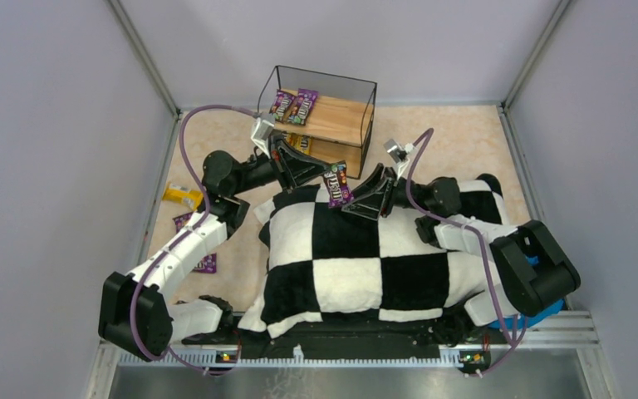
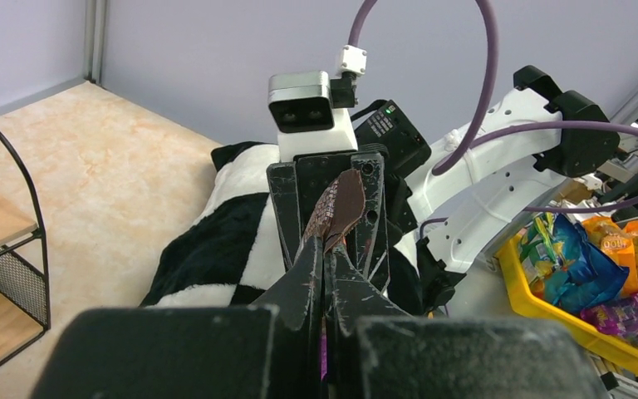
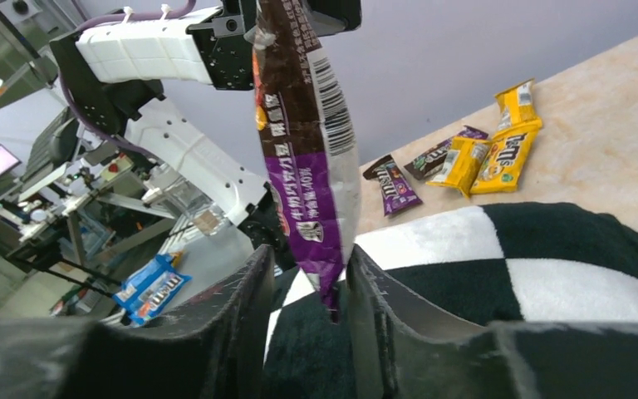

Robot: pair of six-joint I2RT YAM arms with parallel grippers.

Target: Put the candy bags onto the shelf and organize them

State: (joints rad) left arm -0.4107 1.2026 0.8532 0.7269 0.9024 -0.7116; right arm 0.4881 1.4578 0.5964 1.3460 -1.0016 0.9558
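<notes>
My left gripper is shut on the top of a purple-brown candy bag, which hangs upright over the checkered cushion. My right gripper is open around the bag's lower end: one finger touches it and a gap remains on the other side. In the left wrist view the bag sticks up from my shut left gripper. The shelf stands behind, with two purple bags on its top board. More candy bags lie on the table, yellow and purple.
The black-and-white cushion covers the table's middle beneath both arms. Loose bags lie at the left: a yellow one and purple ones. A yellow bin of snacks sits off the table to the right.
</notes>
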